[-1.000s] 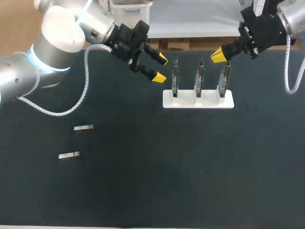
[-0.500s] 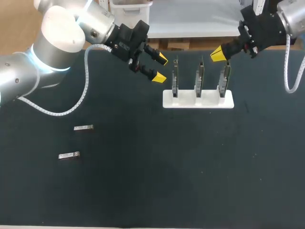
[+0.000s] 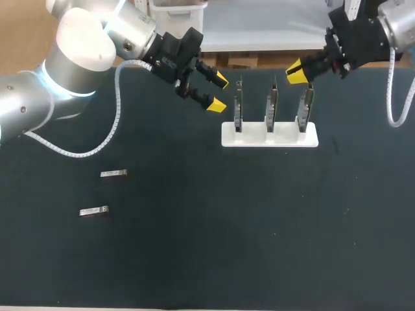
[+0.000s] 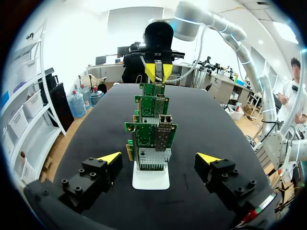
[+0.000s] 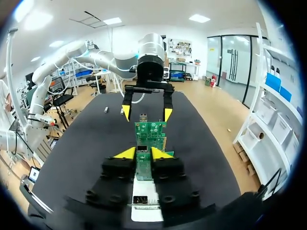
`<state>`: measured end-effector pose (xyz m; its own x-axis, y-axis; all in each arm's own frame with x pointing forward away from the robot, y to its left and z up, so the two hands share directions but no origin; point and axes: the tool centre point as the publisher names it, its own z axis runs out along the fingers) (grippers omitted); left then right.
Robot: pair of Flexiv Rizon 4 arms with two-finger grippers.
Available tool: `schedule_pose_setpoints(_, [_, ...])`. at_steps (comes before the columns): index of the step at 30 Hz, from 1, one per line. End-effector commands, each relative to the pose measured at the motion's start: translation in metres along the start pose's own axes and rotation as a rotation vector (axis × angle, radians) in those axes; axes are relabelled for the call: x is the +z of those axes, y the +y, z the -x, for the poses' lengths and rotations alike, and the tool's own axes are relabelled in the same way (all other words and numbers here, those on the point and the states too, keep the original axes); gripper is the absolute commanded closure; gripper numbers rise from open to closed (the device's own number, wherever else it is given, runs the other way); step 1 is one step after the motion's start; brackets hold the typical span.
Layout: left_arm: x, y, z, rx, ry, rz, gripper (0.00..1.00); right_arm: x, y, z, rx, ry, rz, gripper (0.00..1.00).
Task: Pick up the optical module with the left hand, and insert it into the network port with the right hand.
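Two small silver optical modules (image 3: 113,173) (image 3: 94,210) lie on the black table at the left, far from both grippers. Three green network cards (image 3: 271,107) stand upright in a white stand (image 3: 269,135) at the back middle. My left gripper (image 3: 218,92) hovers just left of the row, wide open and empty; the left wrist view looks down the line of cards (image 4: 154,136) past its fingers (image 4: 159,158). My right gripper (image 3: 296,72) hangs above the rightmost card (image 3: 305,107). Its tips (image 5: 143,153) stand a narrow gap apart, holding nothing, with the cards (image 5: 150,132) beyond them.
A white coiled cable (image 3: 97,146) hangs from my left arm over the table's left part. The dark tabletop (image 3: 227,227) stretches wide in front of the stand. The table's back edge runs just behind the cards.
My right gripper has shifted slightly level with the table, and its tips have parted a little. The left arm has not moved.
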<state>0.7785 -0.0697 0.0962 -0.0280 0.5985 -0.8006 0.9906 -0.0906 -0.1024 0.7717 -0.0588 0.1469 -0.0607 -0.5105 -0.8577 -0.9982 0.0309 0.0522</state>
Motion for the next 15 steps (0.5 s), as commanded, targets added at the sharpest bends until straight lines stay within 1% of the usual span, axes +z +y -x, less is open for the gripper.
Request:
schedule_pose_setpoints(1, [0.0, 0.0016, 0.0008, -0.002, 0.004, -0.003, 0.0, -0.0001, 0.0015, -0.0002, -0.001, -0.001, -0.004, 0.0])
schedule_pose_setpoints(11, [0.0, 0.0016, 0.0008, -0.002, 0.004, -0.003, 0.0, -0.0001, 0.0015, -0.0002, -0.001, -0.001, -0.004, 0.0])
schedule_pose_setpoints(14, [-0.0015, 0.0002, 0.0019, 0.0, 0.01, 0.004, 0.0, -0.0001, 0.0015, -0.0002, -0.001, -0.001, -0.004, 0.0])
schedule_pose_setpoints(15, [-0.0029, -0.0001, 0.0023, 0.002, 0.021, 0.02, 0.0, -0.0001, 0.0015, -0.0002, -0.001, -0.001, -0.004, 0.0])
